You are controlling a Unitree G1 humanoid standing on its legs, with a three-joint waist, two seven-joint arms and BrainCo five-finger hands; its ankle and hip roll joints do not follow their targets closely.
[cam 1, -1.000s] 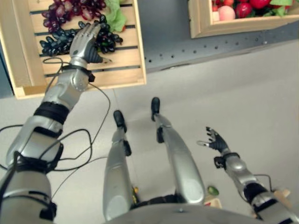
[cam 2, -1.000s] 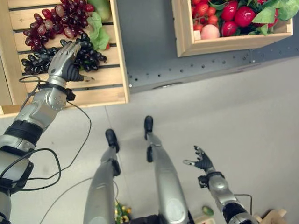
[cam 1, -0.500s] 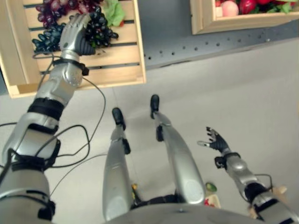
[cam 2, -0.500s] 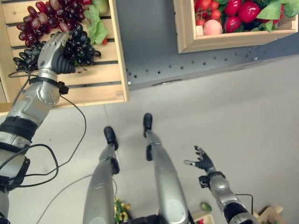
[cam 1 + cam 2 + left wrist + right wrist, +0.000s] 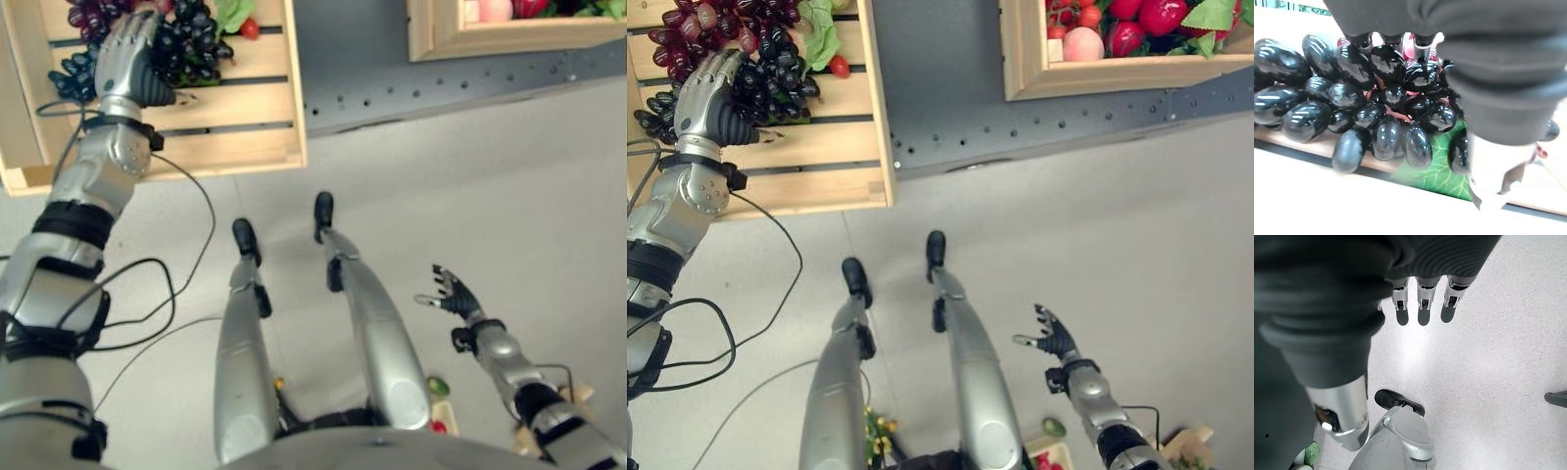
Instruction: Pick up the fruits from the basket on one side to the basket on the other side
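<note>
Fingers of the left hand (image 5: 707,93) are spread open over black grapes (image 5: 774,83); right hand (image 5: 1054,338) hangs loosely spread.

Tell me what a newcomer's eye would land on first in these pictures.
First, the left hand open over a bunch of black grapes in the wooden crate at the robot's left, with red grapes and a green leaf beside them. Next, the second wooden crate at the right, piled with red fruit and a peach. The right hand hangs open over the floor.
</note>
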